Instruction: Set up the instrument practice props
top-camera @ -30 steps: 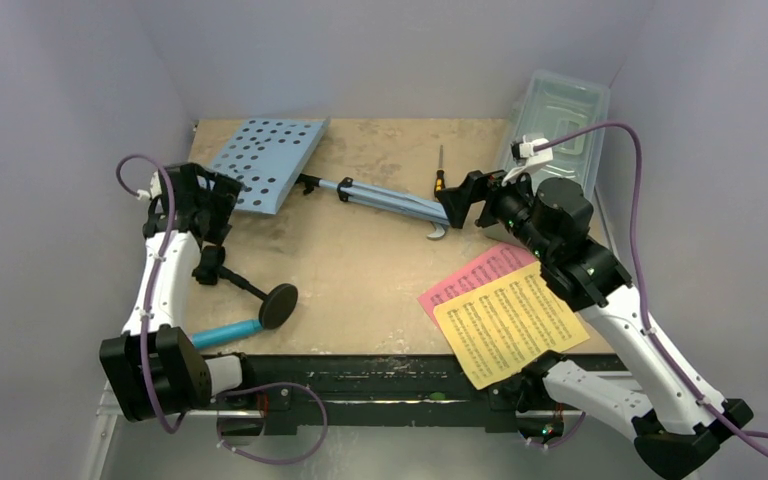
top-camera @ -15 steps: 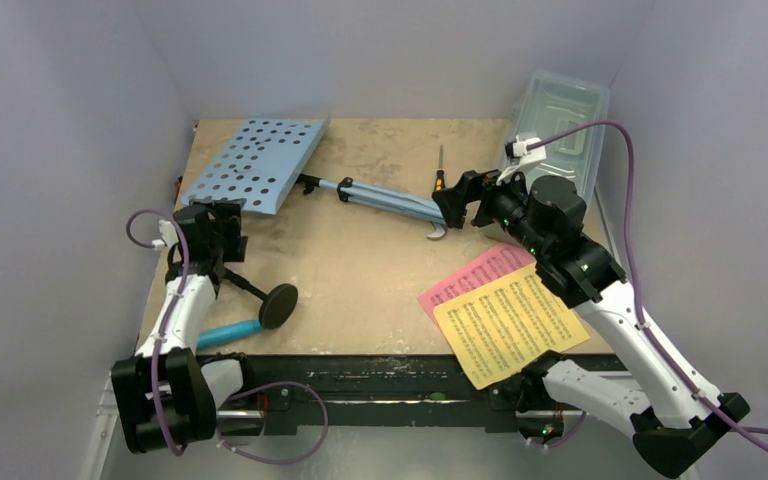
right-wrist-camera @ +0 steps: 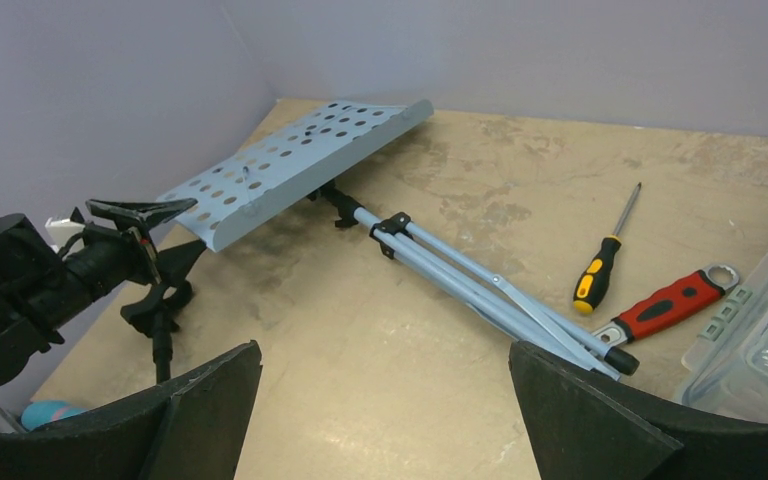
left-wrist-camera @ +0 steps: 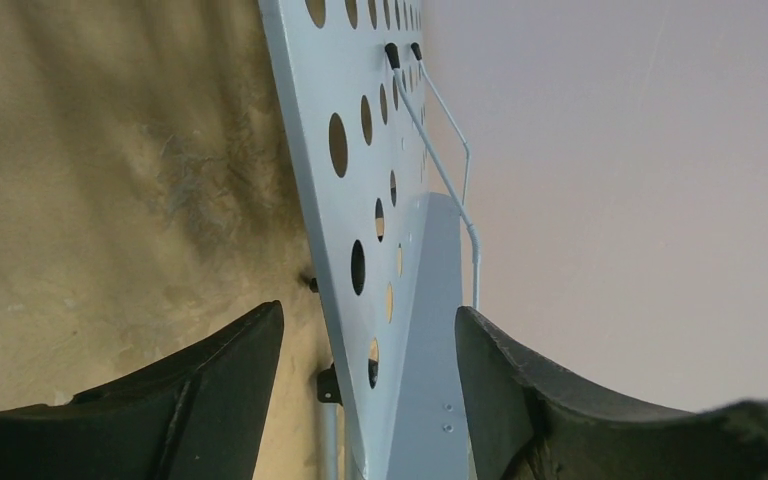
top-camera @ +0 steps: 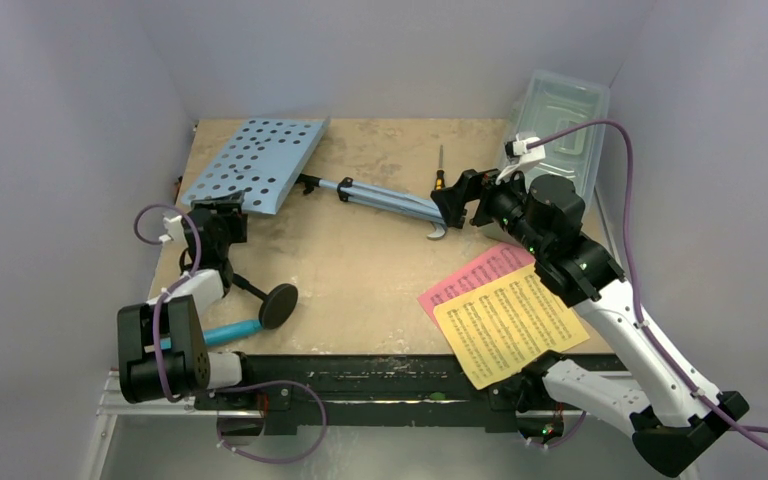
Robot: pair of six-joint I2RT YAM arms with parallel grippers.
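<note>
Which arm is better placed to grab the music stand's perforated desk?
Left. The open left gripper frames the desk edge between its fingers in the wrist view. The open right gripper sits by the folded tripod legs instead.

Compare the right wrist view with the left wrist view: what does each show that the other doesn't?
Right wrist only: a screwdriver, a red-handled wrench and a clear box. Left wrist only: a thin wire rail, seen close-up. Both: the blue perforated panel, the stand's tripod and the table.
</note>
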